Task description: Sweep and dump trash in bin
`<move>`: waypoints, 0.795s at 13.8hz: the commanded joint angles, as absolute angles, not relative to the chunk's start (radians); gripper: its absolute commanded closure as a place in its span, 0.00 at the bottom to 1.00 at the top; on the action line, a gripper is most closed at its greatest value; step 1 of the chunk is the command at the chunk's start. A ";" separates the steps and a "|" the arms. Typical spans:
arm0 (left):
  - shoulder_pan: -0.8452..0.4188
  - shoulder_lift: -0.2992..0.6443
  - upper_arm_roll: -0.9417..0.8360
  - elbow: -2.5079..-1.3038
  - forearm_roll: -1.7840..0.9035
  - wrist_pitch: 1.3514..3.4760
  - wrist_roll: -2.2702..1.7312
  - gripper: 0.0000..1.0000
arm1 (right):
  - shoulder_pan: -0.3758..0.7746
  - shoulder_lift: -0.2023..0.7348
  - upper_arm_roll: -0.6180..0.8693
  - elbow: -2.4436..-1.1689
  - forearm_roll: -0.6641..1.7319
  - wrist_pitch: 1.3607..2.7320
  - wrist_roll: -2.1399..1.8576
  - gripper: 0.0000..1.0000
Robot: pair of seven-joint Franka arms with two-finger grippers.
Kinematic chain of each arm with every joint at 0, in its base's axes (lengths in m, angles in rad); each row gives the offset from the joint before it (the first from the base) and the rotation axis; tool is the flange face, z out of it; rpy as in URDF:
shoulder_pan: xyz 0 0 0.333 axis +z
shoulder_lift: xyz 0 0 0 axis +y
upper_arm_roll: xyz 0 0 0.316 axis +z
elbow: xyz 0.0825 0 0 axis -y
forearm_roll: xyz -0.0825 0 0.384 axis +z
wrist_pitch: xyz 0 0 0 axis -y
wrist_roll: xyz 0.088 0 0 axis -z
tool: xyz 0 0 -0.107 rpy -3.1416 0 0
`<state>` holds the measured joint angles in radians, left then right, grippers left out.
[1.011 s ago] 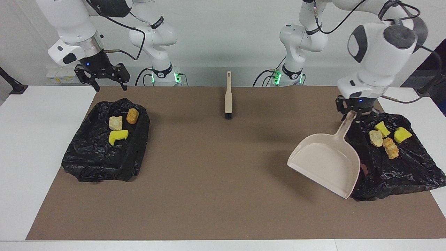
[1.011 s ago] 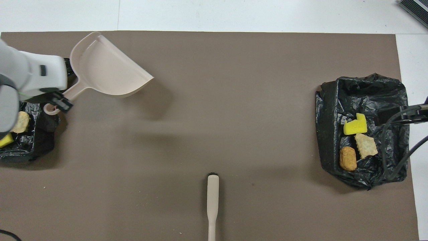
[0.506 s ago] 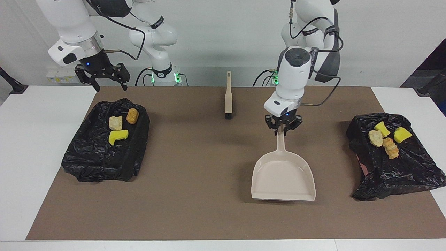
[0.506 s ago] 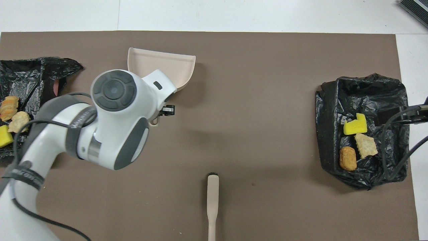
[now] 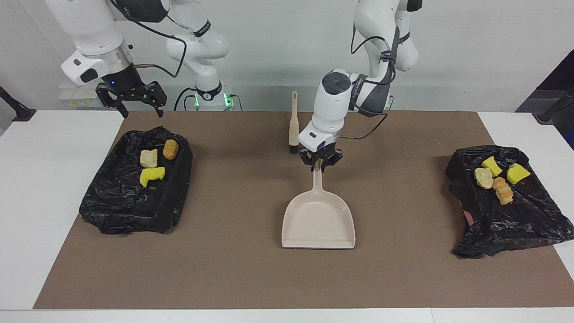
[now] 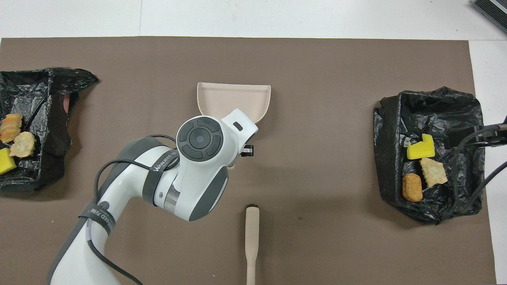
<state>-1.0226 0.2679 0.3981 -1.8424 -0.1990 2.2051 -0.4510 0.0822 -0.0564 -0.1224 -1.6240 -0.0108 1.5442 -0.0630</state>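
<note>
My left gripper (image 5: 319, 165) is shut on the handle of the beige dustpan (image 5: 318, 220), which sits empty and low over the middle of the mat, mouth pointing away from the robots. In the overhead view the arm covers the handle and only the pan (image 6: 233, 97) shows. The trash lies in two black-lined bins. Three pieces (image 5: 152, 163) are in the bin (image 5: 130, 206) at the right arm's end. Several pieces (image 5: 497, 177) are in the bin (image 5: 506, 224) at the left arm's end. My right gripper (image 5: 141, 113) is open and empty, up over the edge of its bin, waiting.
The beige brush (image 5: 293, 123) lies on the brown mat (image 5: 233, 269) near the robots, bristles toward the dustpan's handle; it also shows in the overhead view (image 6: 252, 237). White table borders the mat at both ends.
My left arm has carried the dustpan from the bin at its end of the table to the middle of the mat and levelled it. The right arm has not moved.
</note>
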 commanded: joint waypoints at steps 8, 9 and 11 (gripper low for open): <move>-1.048 0.351 0.391 -1.818 -0.249 2.238 -0.482 0.21 | 0.072 -0.081 -0.121 -1.658 0.011 1.571 -0.055 0.00; -1.045 0.345 0.394 -1.816 -0.247 2.220 -0.480 0.00 | 0.072 -0.081 -0.121 -1.657 0.011 1.571 -0.055 0.00; -1.034 0.293 0.397 -1.819 -0.244 2.151 -0.470 0.00 | 0.072 -0.081 -0.121 -1.657 0.011 1.571 -0.055 0.00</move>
<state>-1.0389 0.3397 0.3880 -1.8281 -0.2333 2.2263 -0.4735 0.0822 -0.0565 -0.1233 -1.6245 -0.0107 1.5443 -0.0630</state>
